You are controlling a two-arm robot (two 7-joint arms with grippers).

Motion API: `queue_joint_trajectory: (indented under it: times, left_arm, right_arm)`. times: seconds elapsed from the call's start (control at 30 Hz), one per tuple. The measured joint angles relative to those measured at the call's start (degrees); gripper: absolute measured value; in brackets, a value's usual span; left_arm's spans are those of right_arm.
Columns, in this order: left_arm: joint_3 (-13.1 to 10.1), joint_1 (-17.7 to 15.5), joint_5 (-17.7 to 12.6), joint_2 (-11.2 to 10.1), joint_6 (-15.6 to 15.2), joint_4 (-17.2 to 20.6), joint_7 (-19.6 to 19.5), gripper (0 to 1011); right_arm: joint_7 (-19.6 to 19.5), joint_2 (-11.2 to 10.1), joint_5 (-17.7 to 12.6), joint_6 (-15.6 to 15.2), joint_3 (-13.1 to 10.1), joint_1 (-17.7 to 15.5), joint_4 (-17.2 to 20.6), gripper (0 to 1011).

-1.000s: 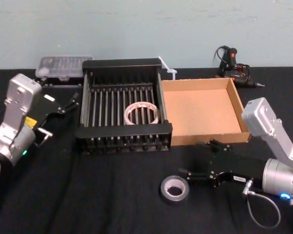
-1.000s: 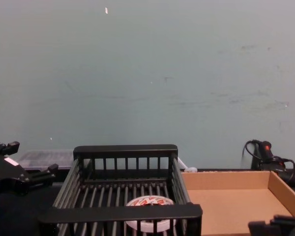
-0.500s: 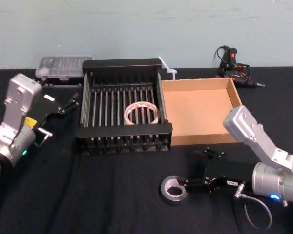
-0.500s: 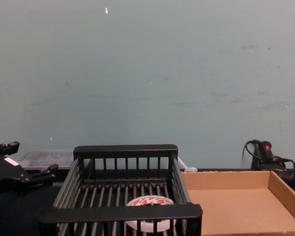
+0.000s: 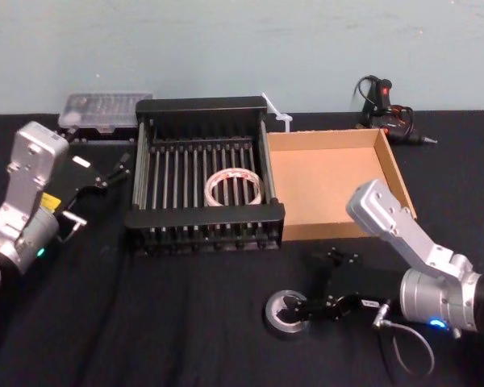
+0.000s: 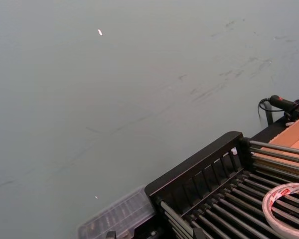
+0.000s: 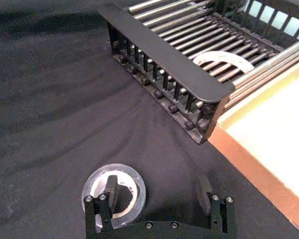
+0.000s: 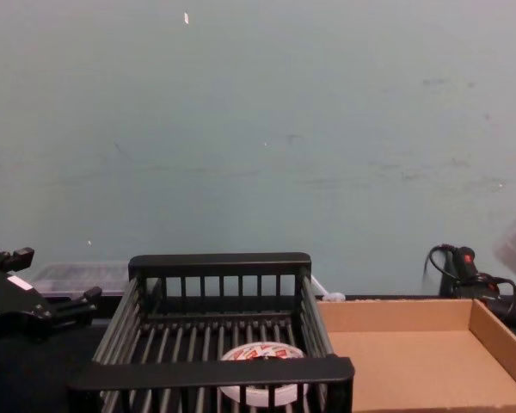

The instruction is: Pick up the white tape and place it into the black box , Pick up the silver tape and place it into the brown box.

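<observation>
Currently: right end effector (image 7: 157, 191) open, one finger inside silver tape (image 7: 113, 195), other outside.
Location: roll on bench (image 5: 185, 322); white tape (image 5: 235, 186) inside black box (image 5: 202, 218).
Risk: roll could skid sideways on closing.
Left end effector (image 5: 105, 173): parked, fingers open.

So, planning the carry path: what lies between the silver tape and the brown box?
In the head view, black cloth and the right hand lie between the silver tape from the brown box.

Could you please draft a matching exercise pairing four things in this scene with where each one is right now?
Things:
1. white tape
2. silver tape
3. right hand
4. left hand

Places:
A. on the black cloth in front of the boxes
B. left of the black box
C. on the black box's slatted floor
D. one finger in the silver roll's core

Pairs: 1-C, 2-A, 3-D, 4-B
</observation>
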State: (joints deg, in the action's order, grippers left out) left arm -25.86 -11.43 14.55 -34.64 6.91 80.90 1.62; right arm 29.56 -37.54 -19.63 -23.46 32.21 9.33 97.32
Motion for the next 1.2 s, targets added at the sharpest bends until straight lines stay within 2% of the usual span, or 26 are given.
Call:
queue_joint_trajectory:
  times: [0.77, 1.2]
  left_arm:
    - [0.0, 0.0, 0.0, 0.0, 0.0, 0.0, 0.0, 1001]
    - [0.0, 0.0, 0.0, 0.0, 0.0, 0.0, 0.0, 1001]
  right_arm:
    - [1.0, 2.24, 2.46, -0.67, 1.54, 1.77, -2.67, 1002]
    - [1.32, 2.47, 3.61, -1.34, 1.92, 1.96, -2.77, 1003]
